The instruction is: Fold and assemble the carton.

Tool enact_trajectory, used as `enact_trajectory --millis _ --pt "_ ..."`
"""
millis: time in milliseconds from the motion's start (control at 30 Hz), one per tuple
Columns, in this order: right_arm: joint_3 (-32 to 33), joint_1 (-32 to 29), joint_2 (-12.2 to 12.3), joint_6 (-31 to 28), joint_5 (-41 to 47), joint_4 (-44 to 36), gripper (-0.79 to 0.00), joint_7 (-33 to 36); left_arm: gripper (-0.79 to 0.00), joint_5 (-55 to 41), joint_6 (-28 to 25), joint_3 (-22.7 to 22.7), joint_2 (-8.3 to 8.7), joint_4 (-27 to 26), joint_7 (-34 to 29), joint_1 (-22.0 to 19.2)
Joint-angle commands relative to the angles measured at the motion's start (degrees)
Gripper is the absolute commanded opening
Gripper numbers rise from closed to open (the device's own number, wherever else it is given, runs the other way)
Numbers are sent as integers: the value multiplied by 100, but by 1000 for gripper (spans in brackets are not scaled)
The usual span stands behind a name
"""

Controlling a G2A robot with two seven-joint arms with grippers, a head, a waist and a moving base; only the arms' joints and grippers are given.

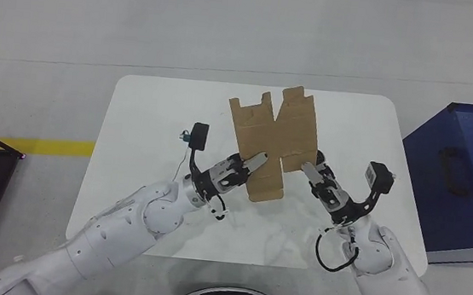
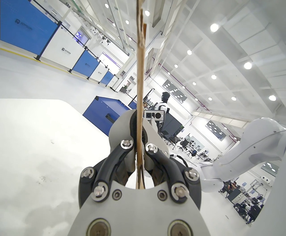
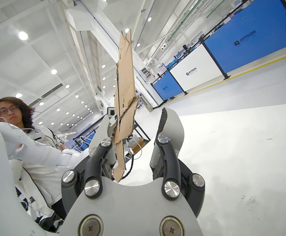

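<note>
Left hand [image 2: 139, 125]: clamped tight on the near corner of the carton [image 1: 272, 138]. The board runs edge-on between its two fingers [image 2: 120, 131].
Right hand [image 3: 136, 116]: spread wide and holding nothing. The carton's other near edge leans against one finger, and the other finger stands well apart from it.
Carton, near end: lifted off the tabletop [image 1: 152, 139] and carried by the left hand alone. Judging by this, the pick-up is done and the second grip is not yet made.
Carton, body: a flattened blank, tilted up between the two hands. In the left wrist view its layers lie pressed together. In the right wrist view the edge is ragged and parts only slightly. No walls stand square, so the opening-out looks barely begun.
Carton, far end: the flaps [image 1: 296, 102] stick straight out in the plane of the board, notched and unfolded. None is tucked or closed.
What remains, as I judge it: closing the right hand on its edge, pulling the sleeve open into a box, then folding the flaps at both ends. That is most of the job.
Blue bin [image 1: 465, 178]: on the floor beyond the tabletop on the right hand's side, well apart from the carton.
</note>
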Motion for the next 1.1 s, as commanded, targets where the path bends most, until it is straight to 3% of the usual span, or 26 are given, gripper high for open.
enact_trajectory --millis 0,100,200,267,300,467,500,533,633,900,1067 --pt "-33 22 5 -48 190 -19 -419 144 -785 26 16 -26 -46 19 40 4" --pt "-68 44 16 -125 516 -49 -437 339 -785 121 14 -46 -111 51 53 20" --pt "-101 63 31 -218 870 -50 -554 551 -785 125 -39 -65 -166 88 -16 32" --pt "-111 79 42 -232 1057 -47 -742 691 -785 113 -75 -73 -202 107 -58 53" --pt "-115 90 46 -232 1137 -49 -785 752 -785 133 -90 -80 -218 119 -90 59" --pt "-123 125 56 -256 1346 -43 -785 953 -785 88 -175 -159 -283 185 -155 132" --pt "-118 123 57 -281 1386 -41 -785 970 -566 37 -191 -188 -294 197 -136 160" --pt "-92 126 59 -299 1390 -37 -785 981 0 20 -195 -220 -301 208 -144 179" --pt "99 126 62 -238 1194 -38 -785 898 0 -58 -245 -391 -322 204 89 280" --pt "464 -13 -36 423 -186 -437 -785 -115 0 187 -554 -964 -359 260 1257 766" --pt "330 -13 -87 651 -862 -587 -785 -312 0 98 -442 -996 -447 271 1264 846"
